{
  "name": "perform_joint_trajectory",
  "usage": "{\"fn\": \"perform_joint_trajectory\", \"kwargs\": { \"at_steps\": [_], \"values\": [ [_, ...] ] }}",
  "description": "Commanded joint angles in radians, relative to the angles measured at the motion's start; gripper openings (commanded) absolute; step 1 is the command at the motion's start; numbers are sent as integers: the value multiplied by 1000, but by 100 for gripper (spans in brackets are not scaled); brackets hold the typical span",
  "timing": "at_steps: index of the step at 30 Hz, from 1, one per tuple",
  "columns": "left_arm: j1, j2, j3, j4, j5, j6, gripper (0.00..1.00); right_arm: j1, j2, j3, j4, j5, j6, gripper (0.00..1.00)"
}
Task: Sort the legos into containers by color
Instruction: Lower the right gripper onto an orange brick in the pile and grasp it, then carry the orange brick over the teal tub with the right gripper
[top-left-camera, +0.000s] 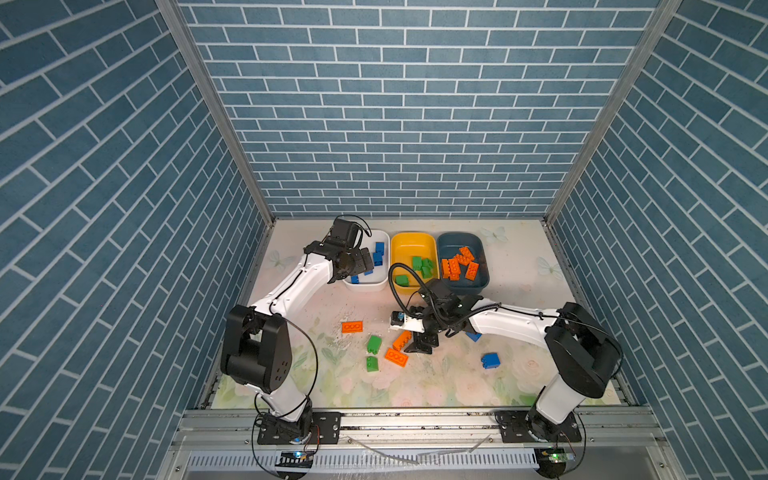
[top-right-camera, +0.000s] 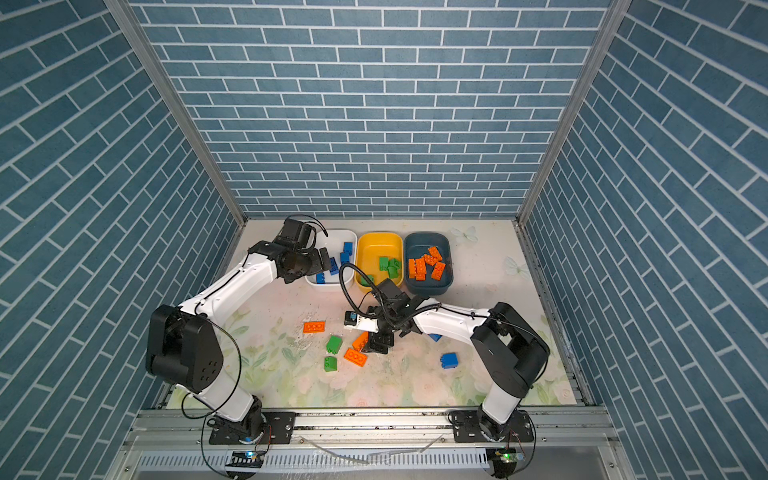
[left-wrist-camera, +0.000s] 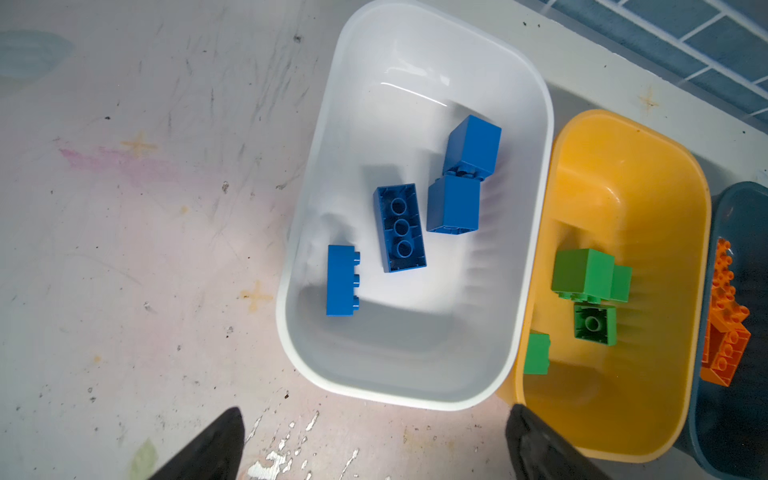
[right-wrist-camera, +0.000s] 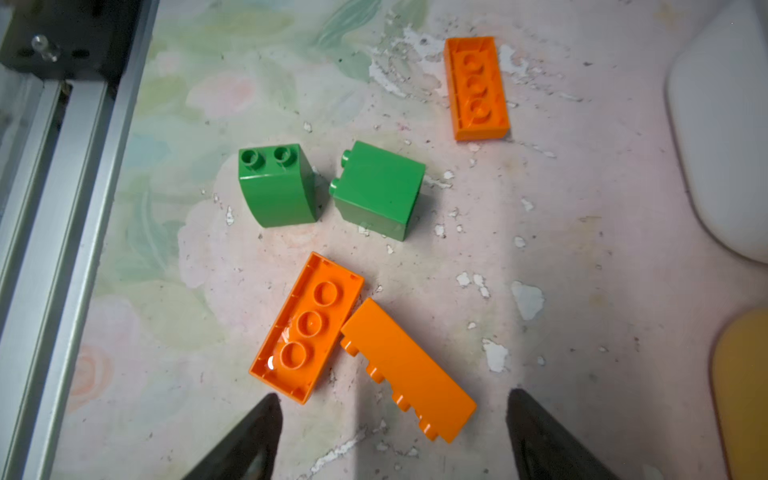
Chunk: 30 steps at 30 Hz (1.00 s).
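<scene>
One floral table carries everything, with both arms reaching over it. The left gripper hangs at the rim of the white tub, its jaws spread wide and empty. The right gripper is low over mid-table. Its jaws stand apart on either side of an orange brick lying on its side, and neither finger visibly touches it.

Three tubs line the back: the white one, the yellow tub and the teal tub. White holds four blue bricks, yellow holds green bricks, and teal holds orange bricks.

Loose on the table, a second orange brick lies upside down, touching the first. A third orange brick lies apart. Two loose green bricks sit close together. There are also two loose blue bricks, one partly under the right arm.
</scene>
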Motion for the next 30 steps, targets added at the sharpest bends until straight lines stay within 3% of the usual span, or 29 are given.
{"fn": "perform_joint_trajectory", "kwargs": {
  "at_steps": [1, 4, 8, 14, 24, 30],
  "values": [
    [16, -29, -22, 11, -11, -16, 99, 21, 52, 80, -120, 25, -158, 81],
    [19, -32, -28, 11, -11, -16, 99, 40, 101, 116, -160, 83, -205, 80],
    [20, -25, -30, 12, -8, -16, 99, 52, 147, 155, -202, 121, -236, 65],
    [20, -16, -33, 12, -2, -19, 99, 51, 163, 172, -222, 128, -240, 53],
    [20, -7, -43, 23, 23, -25, 99, 51, 158, 162, -216, 123, -212, 29],
    [20, -6, -44, 32, 43, -22, 99, 39, 114, 132, -198, 119, -162, 20]
  ]
}}
